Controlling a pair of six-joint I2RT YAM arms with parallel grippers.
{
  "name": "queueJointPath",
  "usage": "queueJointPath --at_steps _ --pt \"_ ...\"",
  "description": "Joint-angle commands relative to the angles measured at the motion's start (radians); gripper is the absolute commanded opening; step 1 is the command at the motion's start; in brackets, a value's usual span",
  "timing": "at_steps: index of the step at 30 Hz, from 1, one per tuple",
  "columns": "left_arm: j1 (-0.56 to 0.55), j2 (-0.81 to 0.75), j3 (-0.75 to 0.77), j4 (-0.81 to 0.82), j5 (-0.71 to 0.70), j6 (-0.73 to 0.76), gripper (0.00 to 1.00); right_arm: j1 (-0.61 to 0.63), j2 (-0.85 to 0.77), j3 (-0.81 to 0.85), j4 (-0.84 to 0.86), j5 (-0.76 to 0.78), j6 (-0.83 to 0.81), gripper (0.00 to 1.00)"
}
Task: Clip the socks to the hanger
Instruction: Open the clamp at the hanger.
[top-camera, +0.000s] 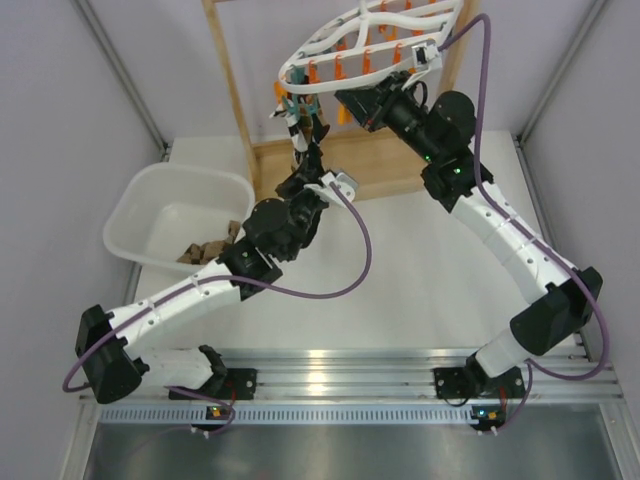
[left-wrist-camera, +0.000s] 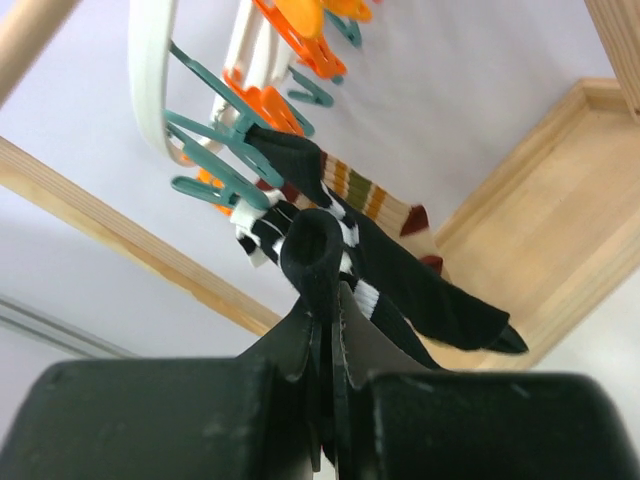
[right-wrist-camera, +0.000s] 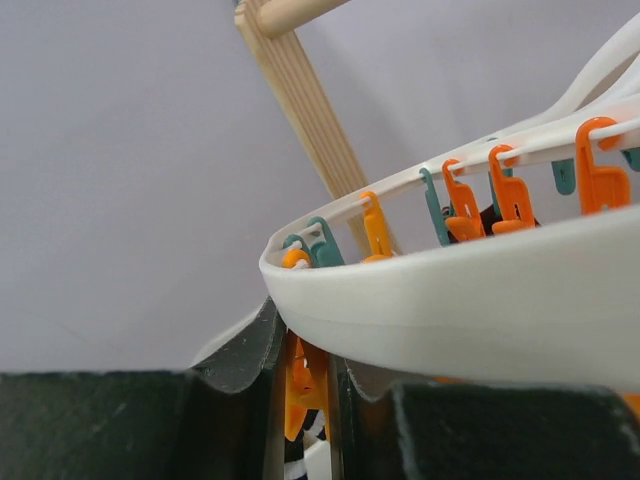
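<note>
Tub (top-camera: 135, 200) sits at the left, well apart from the work. Left gripper (left-wrist-camera: 325, 300): jaws pressed together on the rolled cuff of a black sock (left-wrist-camera: 312, 252), held up just below the left end of the hanger (left-wrist-camera: 150, 70). Beyond the cuff, hung socks (left-wrist-camera: 372, 202) dangle from a teal peg (left-wrist-camera: 215, 140); one has a striped cuff. Right gripper (right-wrist-camera: 303, 400): jaws drawn in on an orange peg (right-wrist-camera: 300, 385), directly under the hanger rim. Wooden stand (top-camera: 232, 90) rises behind.

Pale lilac walls (top-camera: 60, 100), white tabletop (top-camera: 420, 270)
</note>
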Motion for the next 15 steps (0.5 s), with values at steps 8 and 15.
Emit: queueJointPath --at_steps 8,15 --pt "0.006 -0.003 -0.13 0.591 0.209 0.054 0.0 -0.05 0.049 0.011 0.145 -0.112 0.205 0.0" --pt "0.026 -0.026 -0.086 0.477 0.254 -0.147 0.0 -0.081 0.058 0.006 0.219 -0.167 0.255 0.0"
